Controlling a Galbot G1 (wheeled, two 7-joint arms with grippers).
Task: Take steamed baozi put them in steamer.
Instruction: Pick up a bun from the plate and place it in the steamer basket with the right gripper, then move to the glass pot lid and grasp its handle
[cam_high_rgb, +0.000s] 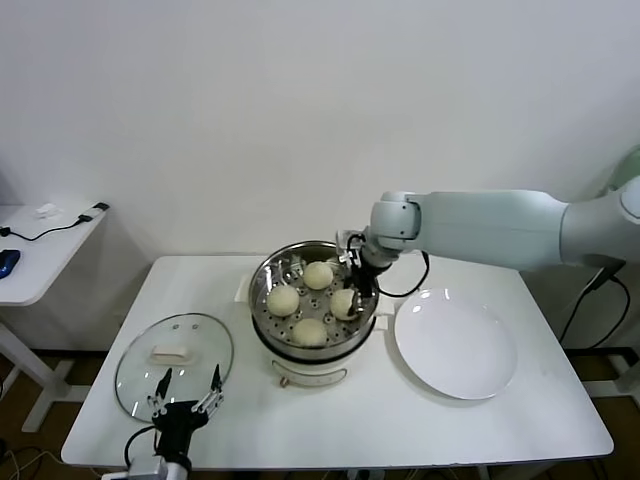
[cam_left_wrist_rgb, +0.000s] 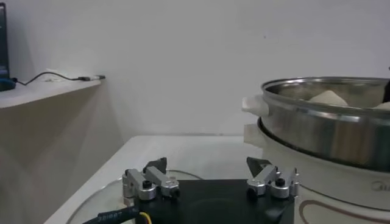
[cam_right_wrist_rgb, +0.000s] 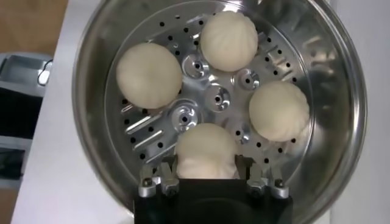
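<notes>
Head view: four baozi in steamer, plate bare; right hand holding fourth, release outstanding; left hand wide.

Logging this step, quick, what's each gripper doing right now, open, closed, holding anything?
Left gripper: open, empty, parked over the glass lid.
Right gripper: inside the steamer, fingers around a steamed baozi on the tray; grip cannot be told.
</notes>
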